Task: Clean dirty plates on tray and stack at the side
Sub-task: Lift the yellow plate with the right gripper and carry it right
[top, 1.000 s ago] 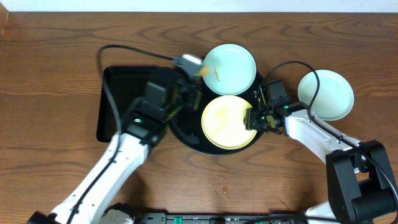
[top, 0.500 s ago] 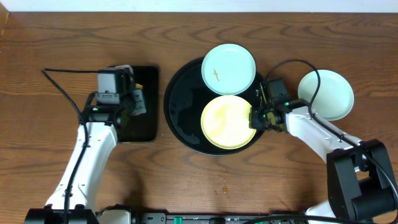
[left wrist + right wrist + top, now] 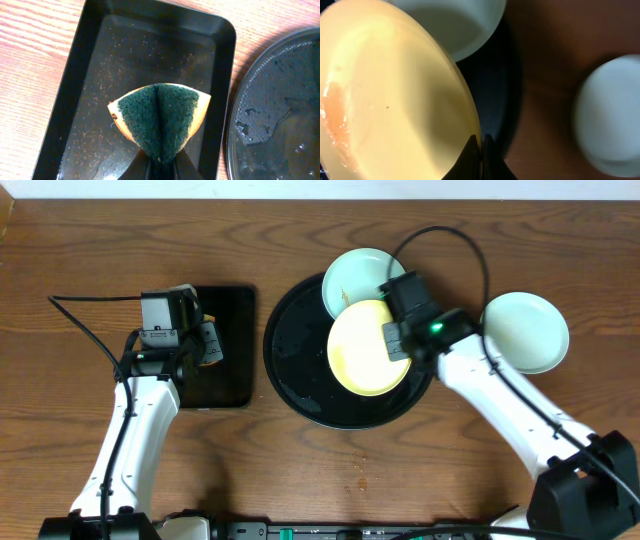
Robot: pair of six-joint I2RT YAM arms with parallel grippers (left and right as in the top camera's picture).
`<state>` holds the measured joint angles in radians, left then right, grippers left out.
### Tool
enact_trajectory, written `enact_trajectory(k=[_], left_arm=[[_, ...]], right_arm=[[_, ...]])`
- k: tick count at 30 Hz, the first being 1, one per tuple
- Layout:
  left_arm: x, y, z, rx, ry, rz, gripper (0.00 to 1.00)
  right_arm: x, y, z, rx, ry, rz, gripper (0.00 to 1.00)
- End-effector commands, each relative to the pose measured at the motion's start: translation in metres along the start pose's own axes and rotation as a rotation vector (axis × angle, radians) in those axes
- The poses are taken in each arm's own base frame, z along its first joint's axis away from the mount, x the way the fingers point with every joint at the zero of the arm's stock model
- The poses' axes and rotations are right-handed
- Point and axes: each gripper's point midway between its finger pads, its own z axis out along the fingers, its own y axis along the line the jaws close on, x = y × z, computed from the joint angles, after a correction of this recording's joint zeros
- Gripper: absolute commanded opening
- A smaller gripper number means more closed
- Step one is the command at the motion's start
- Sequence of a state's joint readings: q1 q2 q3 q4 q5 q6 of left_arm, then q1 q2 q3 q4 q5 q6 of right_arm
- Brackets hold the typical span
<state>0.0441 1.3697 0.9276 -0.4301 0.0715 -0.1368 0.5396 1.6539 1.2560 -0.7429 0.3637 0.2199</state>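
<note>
The biggest change is on the right: the right claw (image 3: 393, 345), which a second ago is still parted beside the yellow plate (image 3: 360, 350), is now pinched shut on that plate's rim. The plate no longer lies flat in the near half of the round tray (image 3: 295, 385). It is raised and tilted, shifted toward the far side so that it overlaps the mint plate (image 3: 350, 275) still sitting in the tray. The left claw (image 3: 160, 164) has left the round tray and hangs over the rectangular tray (image 3: 75, 75), clamped on a folded sponge (image 3: 159, 117) with the green scouring face up. This suggests the wiping of the yellow plate is over and it is on its way to the mint plate in the round tray, leaving one plate to clean. The right wrist view shows a faint orange patch on the yellow plate — stain or reflection, I cannot tell. No brand, label or writing can be read anywhere.
</note>
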Motion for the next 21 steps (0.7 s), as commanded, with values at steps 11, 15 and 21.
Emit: enact_trajectory(k=[11,15,21], left_arm=[[0.019,0.007,0.030,-0.030,0.103,-0.015,0.08],[0.020,0.007,0.032,-0.031,0.108,-0.015,0.08],[0.020,0.007,0.032,-0.030,0.107,-0.015,0.08]], right_arm=[[-0.068,0.020,-0.125,0.674,-0.495,-0.298,0.01],[-0.073,0.028,-0.146,0.732,-0.554,-0.295,0.01],[-0.077,0.031,-0.152,0.730,-0.581,-0.262,0.01]])
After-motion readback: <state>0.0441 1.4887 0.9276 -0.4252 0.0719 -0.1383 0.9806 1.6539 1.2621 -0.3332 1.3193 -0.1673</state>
